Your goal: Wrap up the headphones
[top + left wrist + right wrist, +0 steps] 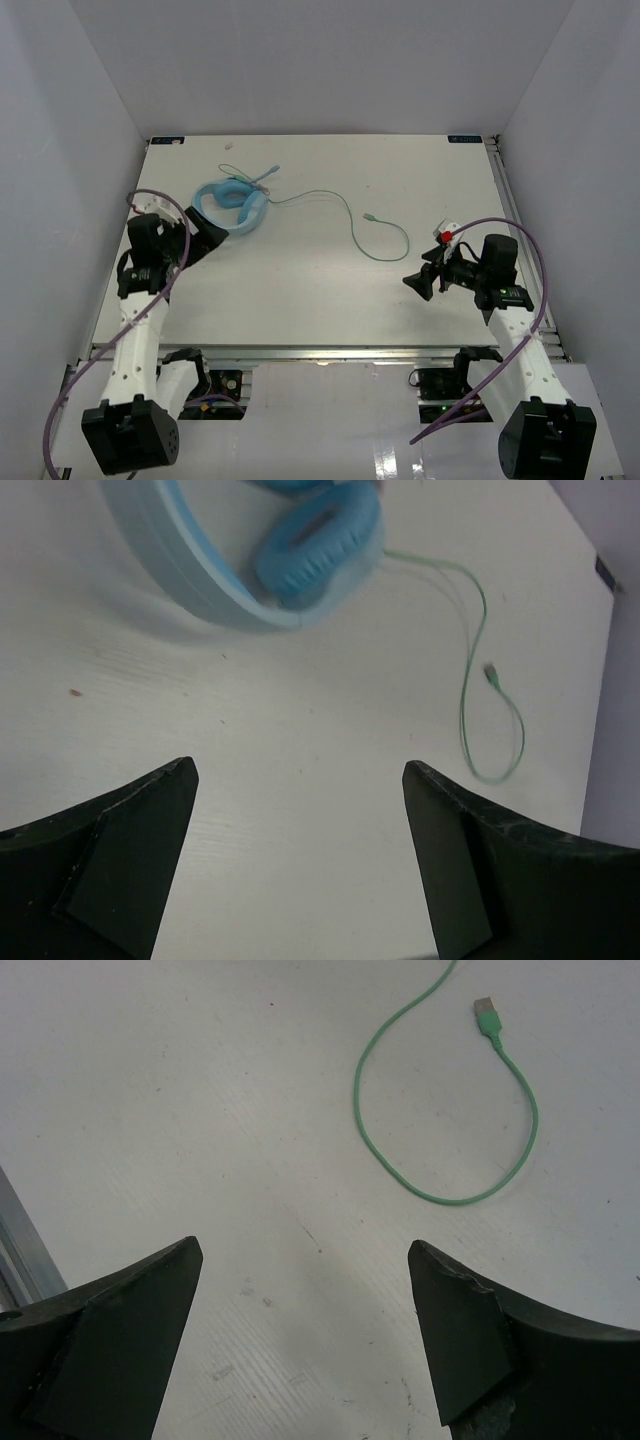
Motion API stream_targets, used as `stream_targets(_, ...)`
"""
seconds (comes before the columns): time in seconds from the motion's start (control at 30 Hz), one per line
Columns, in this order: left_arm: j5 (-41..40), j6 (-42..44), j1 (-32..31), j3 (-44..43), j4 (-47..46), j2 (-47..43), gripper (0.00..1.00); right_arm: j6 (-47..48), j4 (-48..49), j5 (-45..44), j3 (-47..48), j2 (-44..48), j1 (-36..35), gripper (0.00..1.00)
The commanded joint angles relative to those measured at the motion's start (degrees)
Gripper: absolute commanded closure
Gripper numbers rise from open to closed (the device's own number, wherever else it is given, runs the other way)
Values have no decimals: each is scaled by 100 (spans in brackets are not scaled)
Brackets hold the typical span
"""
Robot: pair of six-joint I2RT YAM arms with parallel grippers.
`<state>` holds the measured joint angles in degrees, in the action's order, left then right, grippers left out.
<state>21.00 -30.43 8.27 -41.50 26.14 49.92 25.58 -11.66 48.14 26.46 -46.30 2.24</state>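
The light blue headphones lie at the far left of the white table, headband and padded ear cups also in the left wrist view. Their thin pale-green cable runs right across the table in a loop and ends in a small plug, also seen in the right wrist view with the loop. My left gripper is open and empty, just near and left of the headphones. My right gripper is open and empty, near and right of the cable loop.
Thick purple robot cables arc over both arms. Grey walls close in the table on three sides. A metal rail runs along the near table edge, also at the left edge of the right wrist view.
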Motion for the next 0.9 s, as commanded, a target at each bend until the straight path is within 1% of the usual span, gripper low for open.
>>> stream_targets(0.0,-2445,-1037,94,-1525,1228,729,7,-141,158,-97,193,-141,13,10)
stream_targets(0.07,-2501,-1067,91,-1914,1496,1498,6,-145,152,-77,214,-125,13,10)
stream_targets(0.13,-2534,-986,104,-2499,1704,2176,6,-152,145,-61,237,-106,13,10)
stream_targets(0.2,-2555,-902,96,-2796,1911,2944,6,-159,138,-95,237,-63,13,10)
stream_targets(0.27,-2390,-685,96,-3146,1908,3345,6,-160,138,-123,238,-47,13,10)
stream_targets(0.33,-2211,-530,98,-3327,1878,3651,8,-170,135,-138,248,-59,13,10)
stream_targets(0.43,-2182,-304,89,-3608,1900,4025,9,-177,122,-138,255,-79,13,10)
stream_targets(0.63,-1761,100,66,-3882,1920,4677,20,-177,100,-76,261,-108,13,10)
stream_targets(0.87,-1793,454,-83,-4123,1858,5282,26,-149,59,-4,273,-161,13,10)
